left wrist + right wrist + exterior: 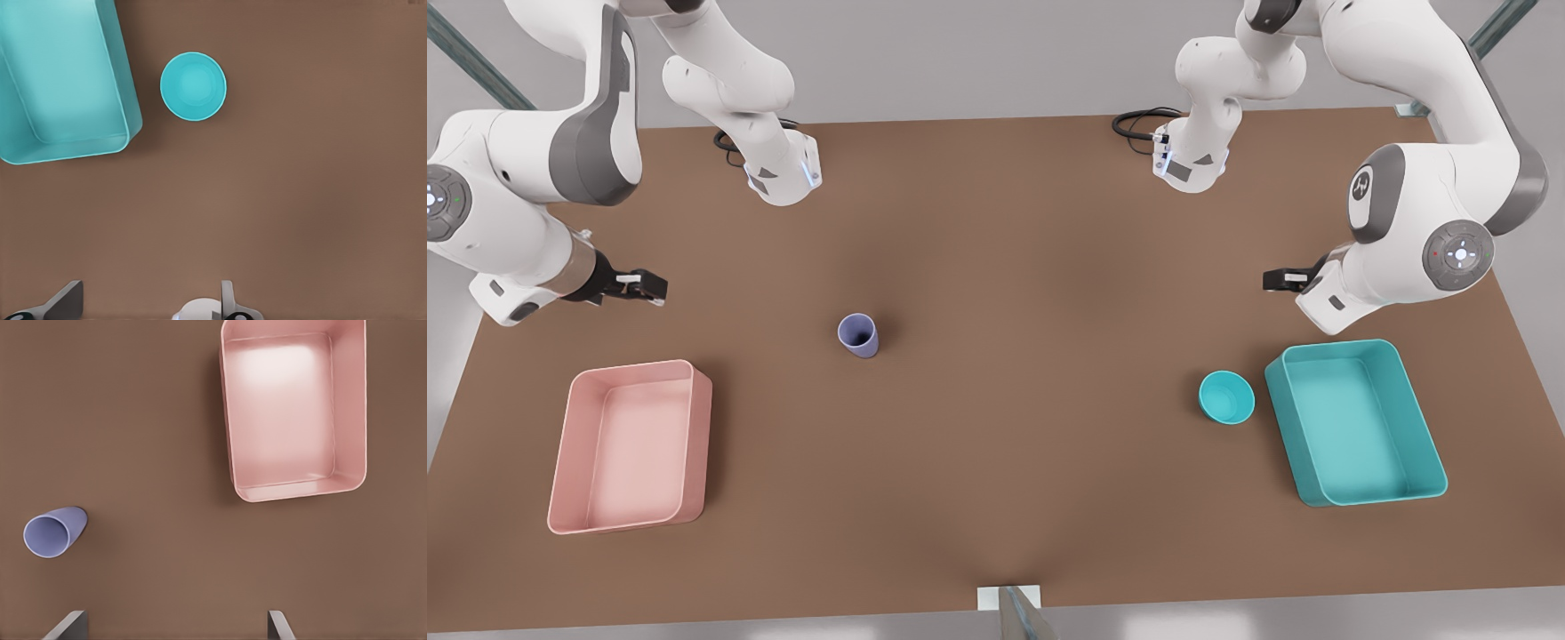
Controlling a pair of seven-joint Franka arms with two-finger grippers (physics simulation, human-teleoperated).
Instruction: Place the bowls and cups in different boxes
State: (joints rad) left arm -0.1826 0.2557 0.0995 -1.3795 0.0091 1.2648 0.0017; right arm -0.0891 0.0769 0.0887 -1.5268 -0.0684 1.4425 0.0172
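Teal bowl (1226, 396) sits just beside the teal box (1423, 418), lavender cup (858, 335) well apart from it toward the pink box (698, 444); left gripper (150, 303) and right gripper (177, 627) hover spread and empty, so the smooth bowl rim risks slipping from a shallow pinch.

You see even, soft, diffuse light across the brown table (996, 267), with no hard glare. A broad, faint darker band runs down the table's middle, from far to near. Each object casts only a short, blurred shadow: the lavender cup (858, 335) toward the front view's right, and the pink box (633, 444) likewise along its right wall. In the right wrist view the pink box floor (283, 367) carries a pale washed-out highlight. Edges render slightly soft throughout.
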